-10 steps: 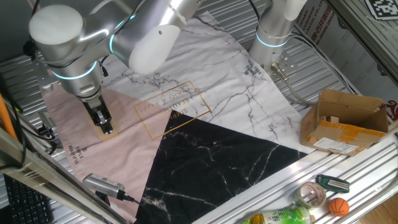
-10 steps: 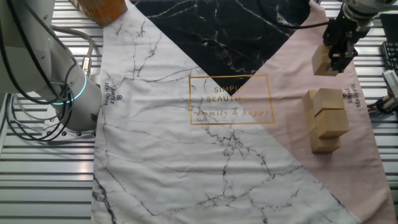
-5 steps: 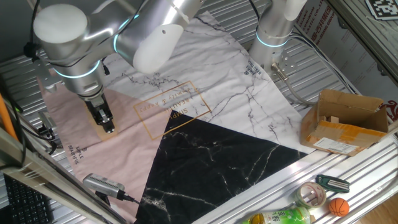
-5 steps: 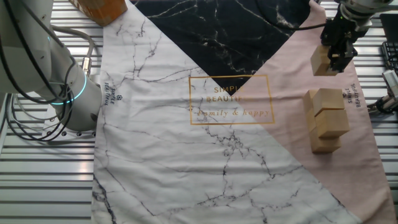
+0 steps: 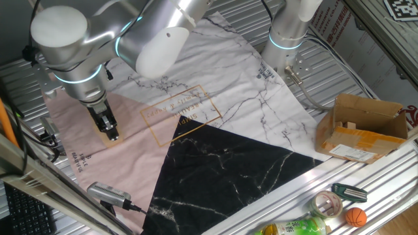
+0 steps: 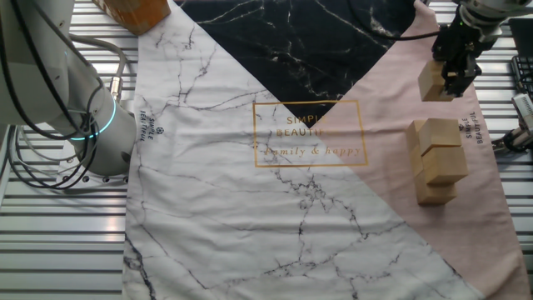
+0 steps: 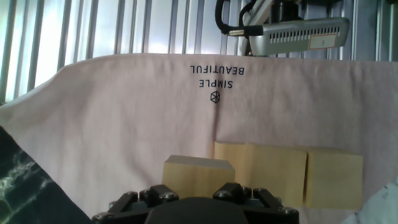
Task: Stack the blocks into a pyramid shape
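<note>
Currently, step in hand: one block is being held still near the part-built pile; placing has not happened yet.
Claw: the claw (image 6: 456, 77) is closed on a held block (image 6: 431, 81), seen in the other fixed view near the 2 o'clock corner of the frame, over the pink part of the cloth (image 6: 391, 92).
Held block, hand view: it sits at 6 o'clock, just above the claw's body, its top face showing (image 7: 198, 175).
Pile: the stacked blocks (image 6: 436, 162) stand at about 6 o'clock from the claw in the other fixed view, apart from it; how many cubes they number I cannot tell.
Pile, hand view: two light wood faces (image 7: 287, 174) lie side by side at 4 o'clock, just beside the held block.
One fixed view: the arm (image 5: 98, 39) hides the blocks here; the claw points down at 9 o'clock.
Surroundings: a cardboard box (image 5: 363, 127) rests at 3 o'clock on the worktop, well apart.
Next move, my judgement: line the block up squarely over the pile, lower it gently, then release.
</note>
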